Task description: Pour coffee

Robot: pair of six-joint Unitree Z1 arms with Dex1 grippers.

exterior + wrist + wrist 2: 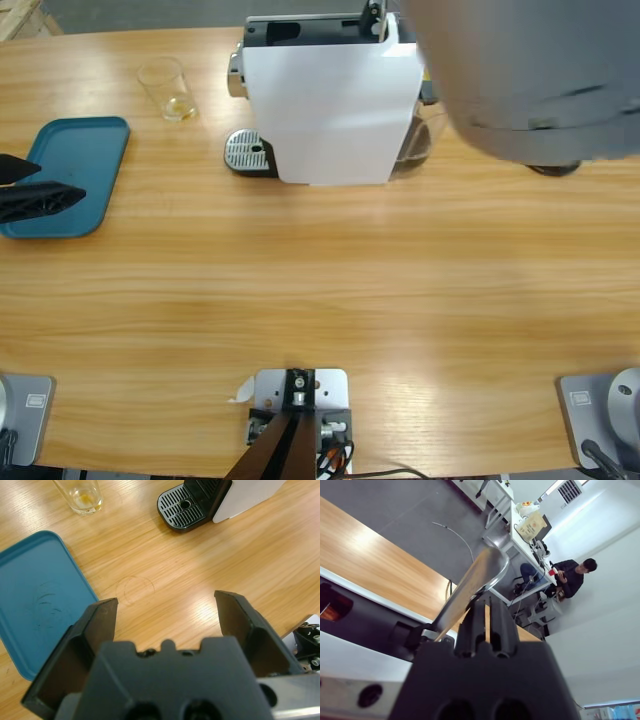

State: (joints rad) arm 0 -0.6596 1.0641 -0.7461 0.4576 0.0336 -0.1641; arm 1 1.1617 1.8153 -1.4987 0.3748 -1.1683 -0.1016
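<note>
The left gripper [167, 612] hangs with its jaws spread wide and empty over bare table [210, 575], the blue tray [35, 610] just beside it. Farther ahead stands the glass [80, 495], holding only a thin trace of coffee [82, 499], and to its right the coffee machine [330, 100] with its drip grate [182, 510]. The right gripper [482, 622] is nearly closed, with nothing between its fingers, at the machine's silver lever [472, 587]. To do this step well, it should swing the lever along its arc without twisting.
</note>
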